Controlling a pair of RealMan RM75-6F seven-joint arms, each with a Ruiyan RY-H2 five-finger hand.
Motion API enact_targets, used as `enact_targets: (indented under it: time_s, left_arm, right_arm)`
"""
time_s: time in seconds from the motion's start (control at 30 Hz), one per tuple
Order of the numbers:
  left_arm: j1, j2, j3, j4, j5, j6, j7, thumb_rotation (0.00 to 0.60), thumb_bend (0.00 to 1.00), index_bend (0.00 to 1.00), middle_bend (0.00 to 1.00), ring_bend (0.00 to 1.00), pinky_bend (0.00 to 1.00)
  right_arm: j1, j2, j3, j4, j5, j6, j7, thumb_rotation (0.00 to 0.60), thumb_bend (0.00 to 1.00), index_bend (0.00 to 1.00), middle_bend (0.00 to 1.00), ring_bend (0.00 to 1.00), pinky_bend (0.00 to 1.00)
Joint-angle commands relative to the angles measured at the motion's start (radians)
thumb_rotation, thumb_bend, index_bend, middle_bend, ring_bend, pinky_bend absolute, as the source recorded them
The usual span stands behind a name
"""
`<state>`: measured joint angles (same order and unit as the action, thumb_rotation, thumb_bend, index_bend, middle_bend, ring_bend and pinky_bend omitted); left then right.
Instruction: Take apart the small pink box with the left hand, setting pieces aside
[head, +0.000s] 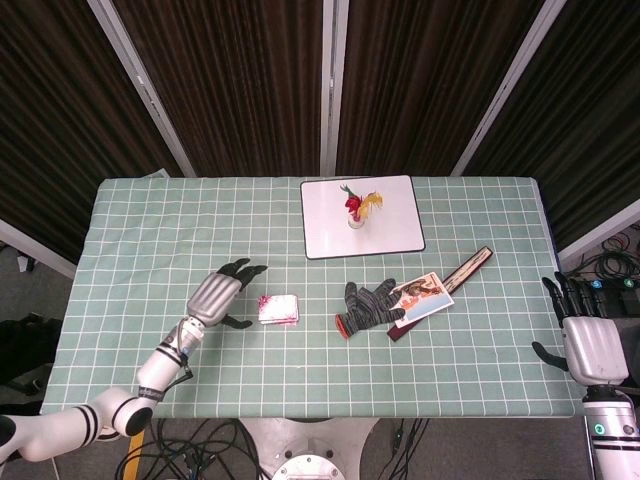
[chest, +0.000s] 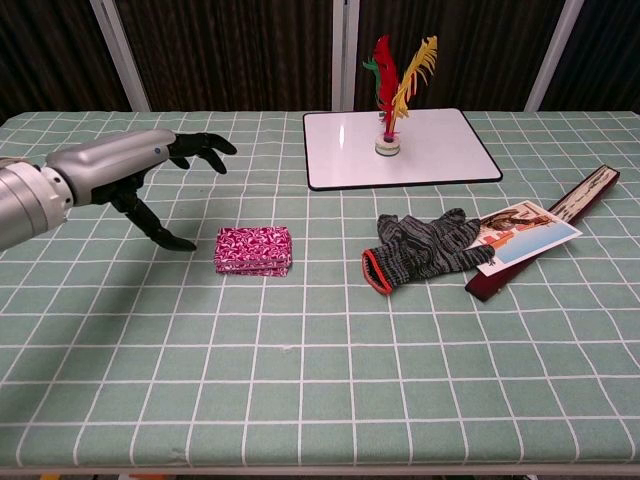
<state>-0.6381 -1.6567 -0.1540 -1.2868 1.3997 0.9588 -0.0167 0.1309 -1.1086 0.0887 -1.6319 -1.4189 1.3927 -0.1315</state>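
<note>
The small pink patterned box lies flat and closed on the green checked cloth, left of centre. My left hand hovers just to its left with fingers spread, holding nothing; its thumb tip is a short gap from the box's left edge. My right hand stays at the table's right edge, fingers extended and empty, far from the box. The chest view does not show the right hand.
A striped grey glove lies right of the box, overlapping a picture card and a dark long case. A white board with a feathered shuttlecock sits at the back centre.
</note>
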Motion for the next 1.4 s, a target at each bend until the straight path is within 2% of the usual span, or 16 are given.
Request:
enact_targets:
  time_s: [0.03, 0.7, 0.87, 1.4]
  left_arm:
    - [-0.012, -0.027, -0.002, 0.012, -0.007, 0.002, -0.004, 0.6, 0.06, 0.14, 0.2, 0.08, 0.2]
    - [-0.062, -0.149, -0.015, 0.077, -0.12, -0.06, 0.077, 0.6, 0.06, 0.16, 0.26, 0.12, 0.22]
    - [-0.068, -0.167, -0.017, 0.092, -0.137, -0.062, 0.102, 0.6, 0.12, 0.17, 0.26, 0.12, 0.22]
    - [-0.078, -0.198, -0.018, 0.126, -0.17, -0.067, 0.132, 0.6, 0.19, 0.19, 0.28, 0.12, 0.22]
  right_arm:
    - [-0.002, 0.0, 0.001, 0.005, 0.004, 0.001, 0.007, 0.6, 0.09, 0.0, 0.0, 0.0, 0.0]
    - [0.005, -0.017, -0.003, 0.042, 0.01, -0.017, 0.037, 0.6, 0.08, 0.0, 0.0, 0.0, 0.0]
    - [0.006, -0.02, -0.004, 0.05, 0.016, -0.024, 0.043, 0.6, 0.08, 0.0, 0.0, 0.0, 0.0]
    - [0.008, -0.028, -0.005, 0.074, 0.026, -0.036, 0.065, 0.6, 0.08, 0.0, 0.0, 0.0, 0.0]
